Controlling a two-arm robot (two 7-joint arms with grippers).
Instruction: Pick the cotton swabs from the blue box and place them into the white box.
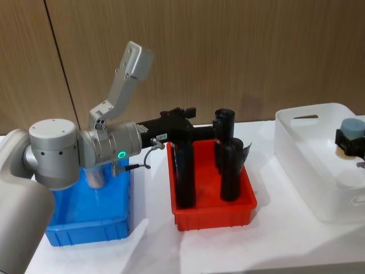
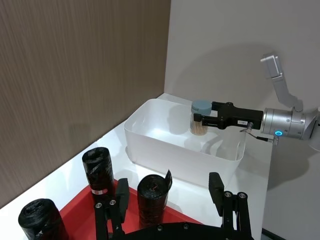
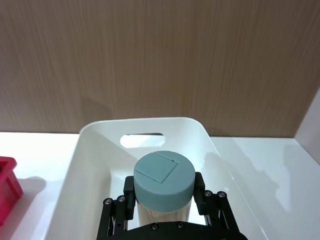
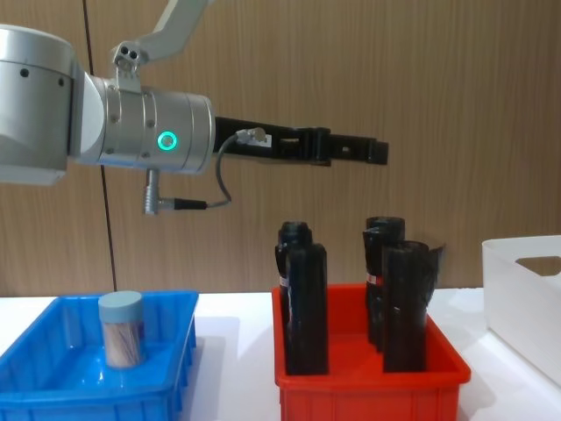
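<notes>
- Right wrist view: shows right gripper (image 3: 164, 200) clamped on cotton swabs (image 3: 164, 175) over white box (image 3: 95, 135), poised for release.
- Shows second jar (image 4: 121, 329) waiting in blue box (image 4: 53, 399).
- Parks left gripper (image 4: 366, 151), spread, above red bin (image 4: 368, 395).

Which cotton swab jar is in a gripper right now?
The jar over the white box: the right gripper is shut on it. The other jar stands free in the blue box. The left gripper hangs open over the red bin.
</notes>
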